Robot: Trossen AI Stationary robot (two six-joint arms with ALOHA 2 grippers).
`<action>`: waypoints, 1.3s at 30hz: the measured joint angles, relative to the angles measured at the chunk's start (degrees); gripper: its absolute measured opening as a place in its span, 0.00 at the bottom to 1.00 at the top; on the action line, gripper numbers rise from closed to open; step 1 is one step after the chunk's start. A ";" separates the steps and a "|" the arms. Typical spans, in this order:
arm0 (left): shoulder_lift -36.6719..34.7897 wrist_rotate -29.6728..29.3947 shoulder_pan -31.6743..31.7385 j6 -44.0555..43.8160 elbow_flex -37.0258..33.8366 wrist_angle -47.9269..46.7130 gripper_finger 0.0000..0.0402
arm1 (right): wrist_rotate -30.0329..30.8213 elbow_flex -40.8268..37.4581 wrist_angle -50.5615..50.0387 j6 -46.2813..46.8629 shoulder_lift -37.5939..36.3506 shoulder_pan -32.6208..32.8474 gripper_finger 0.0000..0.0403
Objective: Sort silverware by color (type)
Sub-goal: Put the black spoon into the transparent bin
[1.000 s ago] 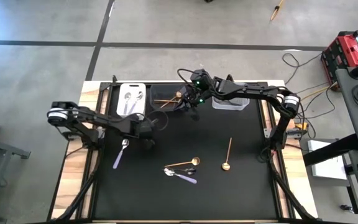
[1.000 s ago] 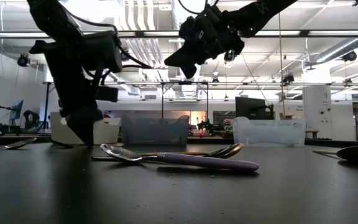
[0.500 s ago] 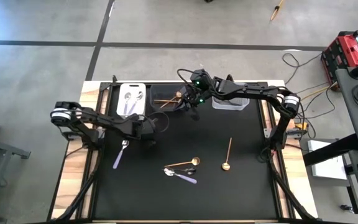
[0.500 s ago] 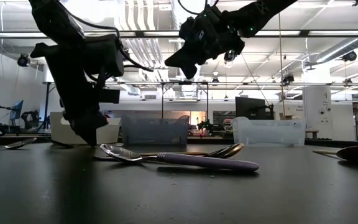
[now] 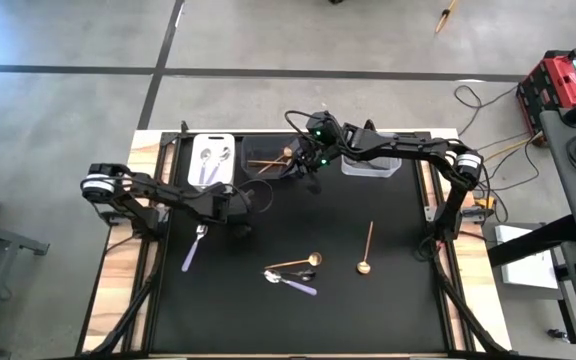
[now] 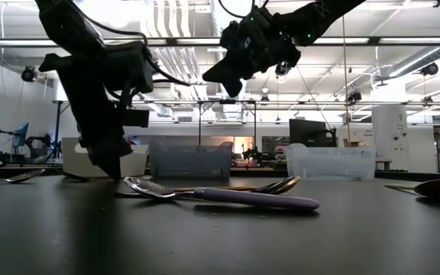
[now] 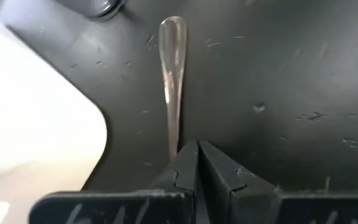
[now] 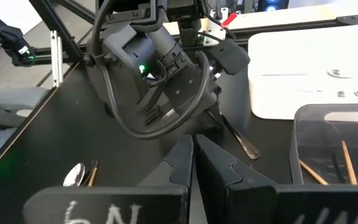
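White bin (image 5: pixel 211 160), dark bin (image 5: pixel 266 160) and clear bin (image 5: pixel 370 162) line the mat's far edge. Left gripper (image 7: pixel 197 163) is low beside the white bin, fingers closed, tips at a grey utensil handle (image 7: pixel 171 81) on the mat. Right gripper (image 8: pixel 193 155) is closed, empty, raised near the dark bin. Remaining silverware (image 5: pixel 293 272) lies mid-mat, some of it overlapping.

Two matte black jointed arms with silver-white collars at the shoulder joints; looped black cables along the links; a green light glows on the right arm's wrist; white scrawled marks beneath the dark fingers (image 8: pixel 219 163).
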 joint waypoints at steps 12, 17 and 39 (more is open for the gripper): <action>-0.95 4.57 -1.05 3.14 2.90 -2.99 0.00 | -0.01 0.02 -0.47 -0.11 0.00 0.02 0.02; -1.31 3.41 -1.07 1.63 2.46 -5.55 0.00 | -0.02 0.02 -0.46 -0.80 0.00 0.02 0.02; -1.89 -3.42 -1.34 0.07 2.08 -11.89 0.00 | 0.02 0.02 -0.24 -0.77 -0.02 0.02 0.02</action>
